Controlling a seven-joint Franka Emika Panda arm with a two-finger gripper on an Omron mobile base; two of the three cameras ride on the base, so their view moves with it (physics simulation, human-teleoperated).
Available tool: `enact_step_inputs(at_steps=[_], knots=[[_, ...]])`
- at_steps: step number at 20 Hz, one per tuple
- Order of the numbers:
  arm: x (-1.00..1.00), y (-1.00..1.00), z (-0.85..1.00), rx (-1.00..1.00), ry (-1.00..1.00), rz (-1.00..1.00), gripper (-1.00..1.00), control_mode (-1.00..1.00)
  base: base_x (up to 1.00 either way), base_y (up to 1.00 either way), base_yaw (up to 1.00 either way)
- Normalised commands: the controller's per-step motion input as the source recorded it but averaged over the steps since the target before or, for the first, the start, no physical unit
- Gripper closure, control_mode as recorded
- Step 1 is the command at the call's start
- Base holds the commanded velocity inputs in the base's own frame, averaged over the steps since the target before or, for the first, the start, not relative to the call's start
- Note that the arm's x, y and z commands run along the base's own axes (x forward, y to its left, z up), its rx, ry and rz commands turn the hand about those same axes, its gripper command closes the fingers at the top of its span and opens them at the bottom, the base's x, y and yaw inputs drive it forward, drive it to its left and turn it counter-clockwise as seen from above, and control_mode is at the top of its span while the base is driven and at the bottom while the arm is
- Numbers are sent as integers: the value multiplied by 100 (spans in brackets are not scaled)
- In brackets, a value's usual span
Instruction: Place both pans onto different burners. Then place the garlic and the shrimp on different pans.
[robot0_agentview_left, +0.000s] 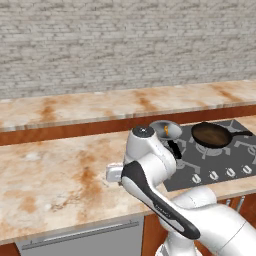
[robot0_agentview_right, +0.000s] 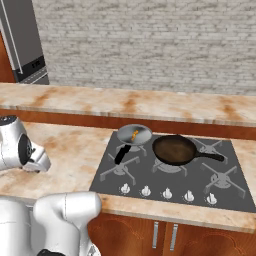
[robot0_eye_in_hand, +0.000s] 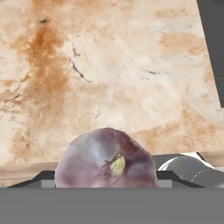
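The garlic (robot0_eye_in_hand: 105, 153), a purplish-grey bulb with a small pale tip, sits close up between the dark tips of my gripper (robot0_eye_in_hand: 107, 177), which is shut on it above the marbled counter (robot0_eye_in_hand: 109, 65). The steel pan (robot0_agentview_left: 165, 129) (robot0_agentview_right: 134, 134) rests on the rear left burner with the orange shrimp (robot0_agentview_left: 166, 131) (robot0_agentview_right: 135, 134) inside it. To its right, the dark pan (robot0_agentview_left: 211, 135) (robot0_agentview_right: 173, 150) sits on the middle burner, handle pointing right. My hand is over the counter left of the cooktop (robot0_agentview_left: 220, 162) (robot0_agentview_right: 165, 175), mostly hidden behind my own arm.
A corner of the dark cooktop (robot0_eye_in_hand: 214, 43) shows at the hand view's upper right. White knobs (robot0_agentview_right: 167, 192) line the cooktop's front. A raised back ledge (robot0_agentview_left: 100, 107) runs under the brick wall. A tall steel appliance (robot0_agentview_right: 22, 45) stands far left.
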Motion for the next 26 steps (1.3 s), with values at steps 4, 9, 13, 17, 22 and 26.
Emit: enact_step_inputs(at_steps=[4,9,13,17,22,26], knots=[[-13,-1,51,0,12,0,100,-100,0,0,0],[0,-1,13,-4,3,4,100,-100,0,0,0],[1,-30,0,-4,-2,14,100,-100,0,0,0],[0,-14,0,0,0,9,100,100,0,-6,2],[0,0,0,0,0,0,100,100,-30,-57,0],[0,0,0,0,0,0,100,100,-7,-72,-1]])
